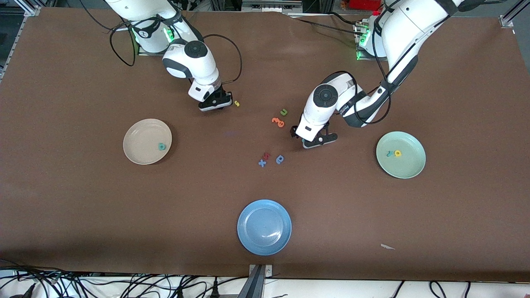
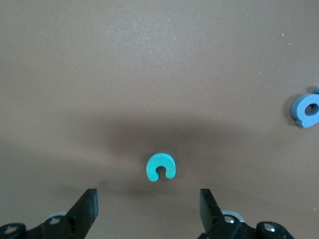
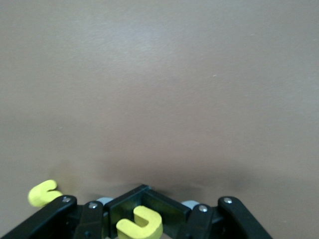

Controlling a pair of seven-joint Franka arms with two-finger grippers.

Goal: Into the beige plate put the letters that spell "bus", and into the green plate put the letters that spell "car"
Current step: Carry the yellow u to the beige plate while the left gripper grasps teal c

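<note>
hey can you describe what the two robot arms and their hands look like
Both arms are glossy white with rounded shells and dark grey round joint caps. Green lights glow near each base, and loose black cables loop alongside the links. The left hand and the right hand are black, each with two angular black fingers fastened by small silver screws, seen in the wrist views.

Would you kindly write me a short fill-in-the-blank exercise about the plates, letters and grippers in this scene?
1. The teal "b" lies in the ____ plate.
2. The right gripper is shut on a ____ letter.
3. The left gripper stands open over the teal ____ on the table.
4. The blue plate holds ____ letters.

Missing words: beige; yellow; "c"; no
</note>
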